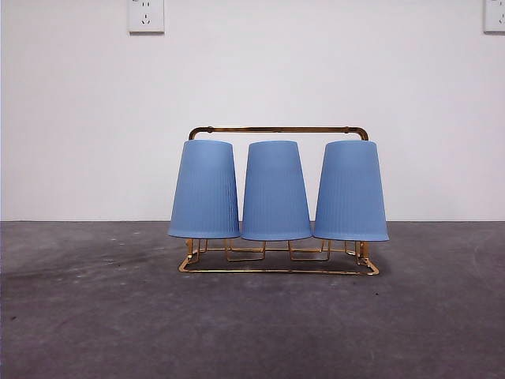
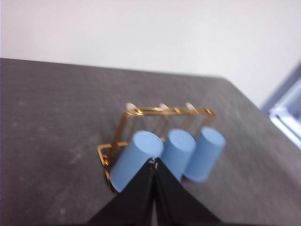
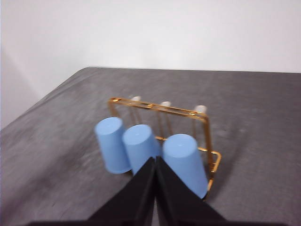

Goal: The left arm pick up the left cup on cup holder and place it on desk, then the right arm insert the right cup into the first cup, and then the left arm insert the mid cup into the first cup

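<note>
All three blue cups sit upside down on the pegs of the rack (image 1: 278,130), which stands on the surface (image 1: 95,316) near the middle. Nothing has been lifted yet, so I judge the step in hand is the first one: my left arm taking the left cup (image 1: 204,189).

To do it well, I'd first spread the left end effector (image 2: 154,162), whose jaws are pressed together now, tips meeting in a point. Then I'd come down over the outer cup, close on its ribbed wall above the wide rim, and lift straight up along the peg so the rack isn't dragged. The mid cup (image 1: 276,189) stands just beside it, rims nearly touching, so the inner jaw has little room; I'd go in slowly. The rack looks light and could tip.

Both arms hang back, above and in front of the rack, looking down at the cup bottoms; neither shows in the front view. The right end effector (image 3: 155,162) is likewise closed and empty, nearest the right cup (image 1: 351,189), waiting.
</note>
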Controlling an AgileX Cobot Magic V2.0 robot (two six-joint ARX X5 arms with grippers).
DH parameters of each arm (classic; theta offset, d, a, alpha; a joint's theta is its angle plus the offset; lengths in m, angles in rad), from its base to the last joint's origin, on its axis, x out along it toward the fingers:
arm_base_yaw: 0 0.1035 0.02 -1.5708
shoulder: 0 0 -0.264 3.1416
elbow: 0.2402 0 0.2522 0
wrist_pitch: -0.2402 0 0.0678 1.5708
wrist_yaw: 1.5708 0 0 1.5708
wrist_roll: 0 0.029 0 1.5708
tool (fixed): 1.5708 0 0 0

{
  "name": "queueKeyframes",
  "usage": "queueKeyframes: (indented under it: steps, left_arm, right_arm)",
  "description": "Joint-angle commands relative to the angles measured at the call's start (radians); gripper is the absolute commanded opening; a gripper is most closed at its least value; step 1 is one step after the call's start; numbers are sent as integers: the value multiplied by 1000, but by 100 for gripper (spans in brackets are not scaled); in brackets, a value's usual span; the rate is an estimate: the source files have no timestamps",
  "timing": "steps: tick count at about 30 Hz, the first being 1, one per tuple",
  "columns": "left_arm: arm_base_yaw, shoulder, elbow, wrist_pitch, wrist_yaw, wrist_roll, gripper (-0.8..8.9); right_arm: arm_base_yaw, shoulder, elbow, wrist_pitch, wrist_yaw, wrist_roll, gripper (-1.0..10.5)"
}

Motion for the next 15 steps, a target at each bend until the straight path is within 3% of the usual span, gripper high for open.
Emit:
queueKeyframes:
  steps: [1, 8, 15]
  left_arm:
    - [-34, 68, 116, -82, 32, 146, 8]
    - [-128, 156, 257, -241, 140, 301, 8]
    - [-159, 158, 258, -292, 155, 305, 37]
  right_arm:
    - [27, 46, 79, -42, -37, -89, 3]
    - [146, 113, 201, -201, -42, -249, 3]
    - [166, 116, 206, -213, -36, -228, 3]
